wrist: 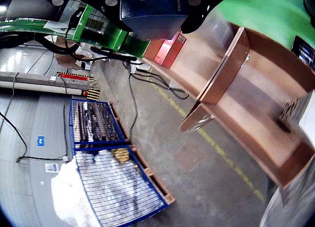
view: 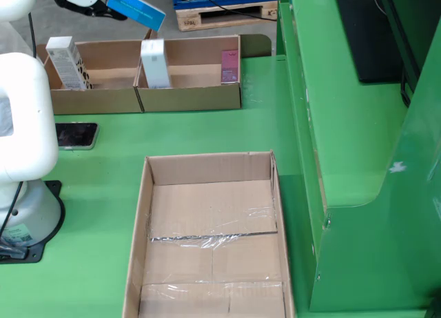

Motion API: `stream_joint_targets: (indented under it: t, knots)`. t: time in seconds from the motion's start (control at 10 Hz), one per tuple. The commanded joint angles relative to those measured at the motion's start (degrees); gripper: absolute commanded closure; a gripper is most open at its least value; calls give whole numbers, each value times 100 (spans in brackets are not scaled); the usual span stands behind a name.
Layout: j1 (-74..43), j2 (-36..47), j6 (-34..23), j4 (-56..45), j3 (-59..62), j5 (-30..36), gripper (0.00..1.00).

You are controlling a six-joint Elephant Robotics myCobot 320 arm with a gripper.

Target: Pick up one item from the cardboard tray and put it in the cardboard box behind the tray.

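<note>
Blue carton (view: 136, 8) sits clamped in the gripper (view: 103, 4) above the cardboard tray (view: 145, 97), in the fixed view.

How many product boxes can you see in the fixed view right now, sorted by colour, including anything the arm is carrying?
White boxes: 2, standing in the trays
Pink box: 1, in the right tray
Blue box: 1, up at the hand
Total: 4
</note>
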Motion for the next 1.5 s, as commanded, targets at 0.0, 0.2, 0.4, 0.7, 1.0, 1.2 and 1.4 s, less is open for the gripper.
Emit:
stream_joint_targets:
  t: [0.0,0.2,0.4,0.7,1.0,1.2,1.4]
  knots:
    - [-29,0,-246,1593,123,-191,100]
    - [-122,-336,-703,2357,123,-428,100]
    - [-151,-539,-982,2869,123,-538,100]
    - [-1423,-1771,-885,4407,123,301,100]
    - [-1776,-1935,-1212,4408,123,301,100]
    - [-2129,-2191,-1289,4408,123,302,100]
    - [-2356,-2449,-1233,4409,123,302,100]
